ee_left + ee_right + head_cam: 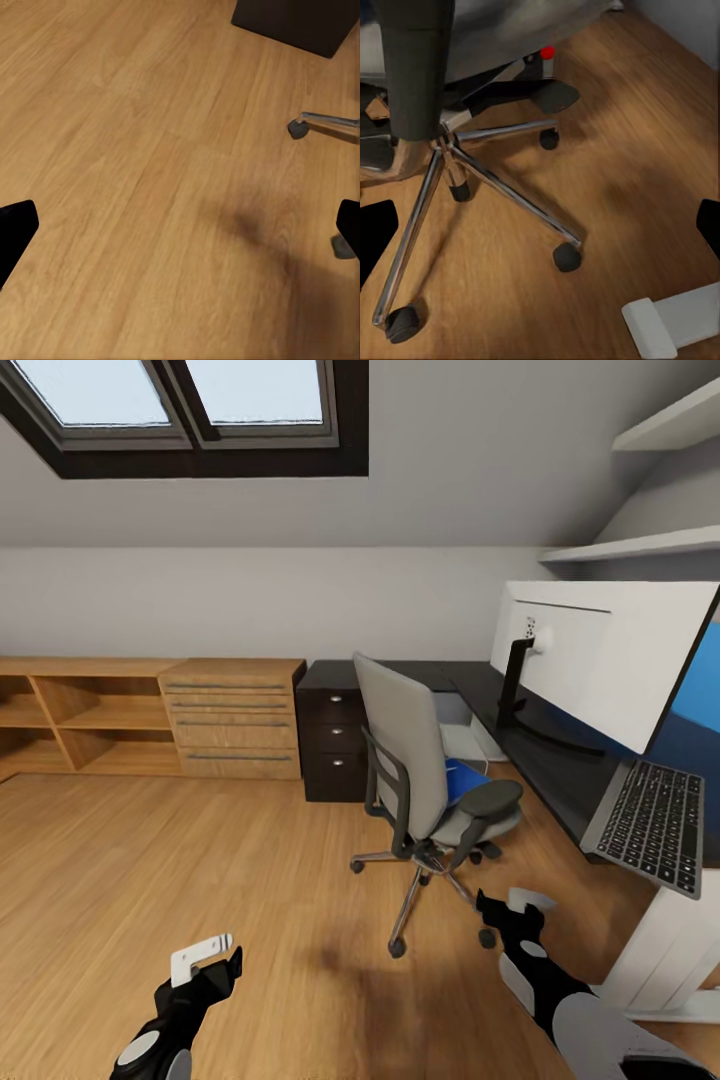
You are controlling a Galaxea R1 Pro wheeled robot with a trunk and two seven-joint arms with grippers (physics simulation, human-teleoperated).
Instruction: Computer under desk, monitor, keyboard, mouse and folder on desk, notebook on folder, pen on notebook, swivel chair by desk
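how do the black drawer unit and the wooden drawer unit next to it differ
The black drawer unit is narrow, near-black, with small round silver knobs; the wooden drawer unit is wider, light wood, with long bar handles. The black one sits at the desk end, the wooden one beside open shelves. Both stand on the floor against the wall.

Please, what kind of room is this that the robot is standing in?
It looks like an attic room used as a home office. A skylight sits in a sloped ceiling, and a black desk carries a monitor and keyboard. A grey swivel chair stands on the wood floor.
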